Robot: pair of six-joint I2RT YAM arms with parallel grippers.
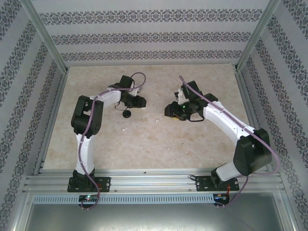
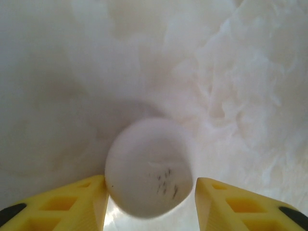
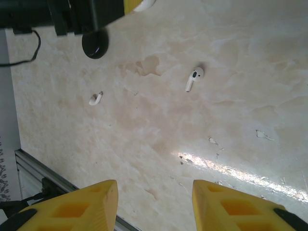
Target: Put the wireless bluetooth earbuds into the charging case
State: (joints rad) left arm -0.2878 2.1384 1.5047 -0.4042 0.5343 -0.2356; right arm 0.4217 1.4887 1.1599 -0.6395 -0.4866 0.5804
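A white round charging case (image 2: 149,168) lies on the table between the yellow fingers of my left gripper (image 2: 150,185). The left finger touches its side and the right finger stands a small gap away. Seen from above, the left gripper (image 1: 134,100) is low over the back-left of the table. Two white earbuds (image 3: 194,78) (image 3: 96,98) lie loose on the table ahead of my right gripper (image 3: 154,185), which is open with nothing between its fingers. From above the same earbuds (image 1: 156,121) (image 1: 124,129) lie between the two arms, and the right gripper (image 1: 169,110) points left toward them.
A black round disc (image 1: 127,114) lies just in front of the left gripper; it also appears as the black disc (image 3: 95,44) in the right wrist view. The metal frame rail (image 3: 43,173) runs along the table's near edge. Patterned walls enclose the table.
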